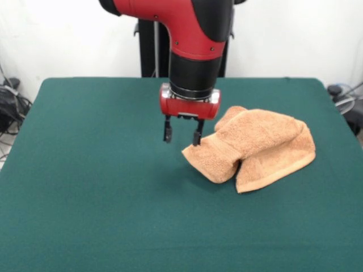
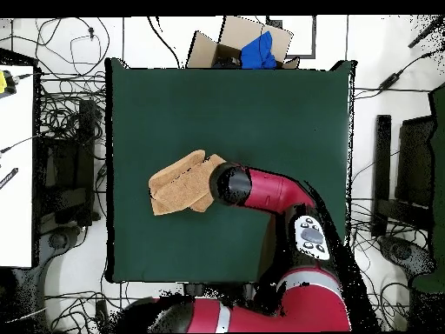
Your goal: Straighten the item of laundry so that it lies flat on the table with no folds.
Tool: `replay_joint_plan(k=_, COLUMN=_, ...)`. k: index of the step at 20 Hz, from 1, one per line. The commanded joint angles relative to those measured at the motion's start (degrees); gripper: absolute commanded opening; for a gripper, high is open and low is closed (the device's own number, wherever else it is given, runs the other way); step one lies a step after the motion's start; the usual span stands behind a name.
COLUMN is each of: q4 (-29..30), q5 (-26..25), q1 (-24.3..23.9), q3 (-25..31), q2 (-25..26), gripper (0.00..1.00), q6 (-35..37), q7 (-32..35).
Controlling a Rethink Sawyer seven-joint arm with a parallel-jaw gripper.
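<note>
The light-orange terry towel [image 1: 258, 146] is lying crumpled and folded on the green table [image 1: 85, 198]. The gripper [image 1: 182, 135] is hovering with fingers spread, neither fingertip [image 1: 197, 138] touching the towel's edge.

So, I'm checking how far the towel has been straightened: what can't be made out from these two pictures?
- Light-orange terry-cloth towel: its underside and inner folds are hidden, front view, by its own bunched layers.
- Towel edge beside the black two-fingered gripper: overhead view, covered by the red arm.
- Gripper itself: overhead view, hidden under the arm.
</note>
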Motion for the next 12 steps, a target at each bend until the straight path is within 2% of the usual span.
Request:
replay_joint_plan(k=1, q4=-1.6, q5=1.4, q1=3.3, q3=-3.9, q2=1.2, gripper=1.00, q6=0.8, q7=13.1)
replay_joint_plan(k=6, q4=-4.3, q5=1.0, q1=5.9, q3=-7.4, q2=1.8, gripper=1.00, q6=3.8, q7=12.3)
replay_joint_plan(k=12, q4=-4.8, q5=1.7, q1=7.4, q3=-9.3, q2=2.1, gripper=1.00, q6=5.1, q7=12.5)
